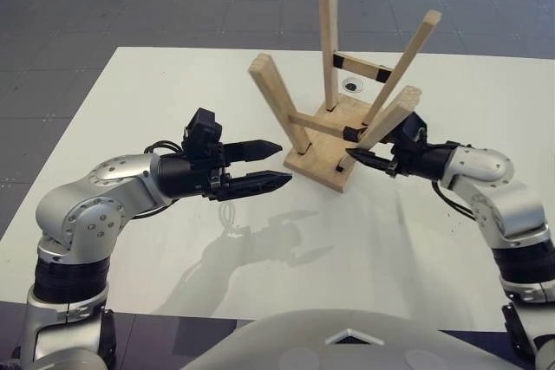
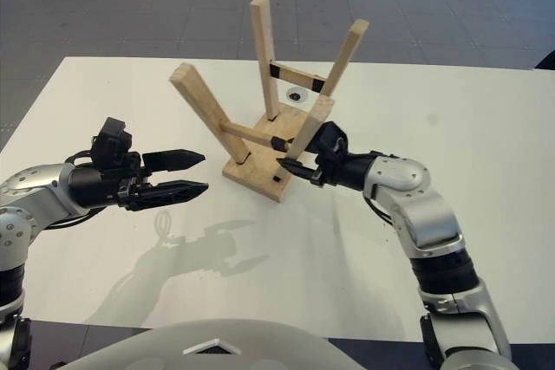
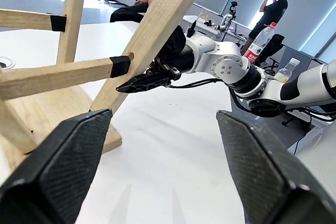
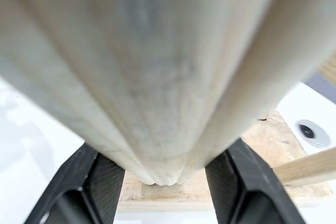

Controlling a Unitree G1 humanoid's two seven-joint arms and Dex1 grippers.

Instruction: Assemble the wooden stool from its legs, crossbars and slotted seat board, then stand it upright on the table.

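Note:
The wooden stool stands upside down on the white table, its seat board [image 1: 323, 165] flat on the surface and its legs pointing up. Two crossbars [image 1: 317, 123] [image 1: 359, 65] with black ends join the legs. My right gripper [image 1: 361, 159] is shut on the front right leg [image 1: 387, 121] close to the seat board. In the right wrist view that leg [image 4: 157, 77] sits between the two fingers [image 4: 86, 190]. My left gripper [image 1: 279, 165] is open and empty, hovering just left of the seat board and below the left leg [image 1: 277, 101].
A small round hole [image 1: 352, 86] lies in the table behind the stool. Bare white table [image 1: 156, 93] stretches to the left and in front of the stool. The far table edge runs behind the legs.

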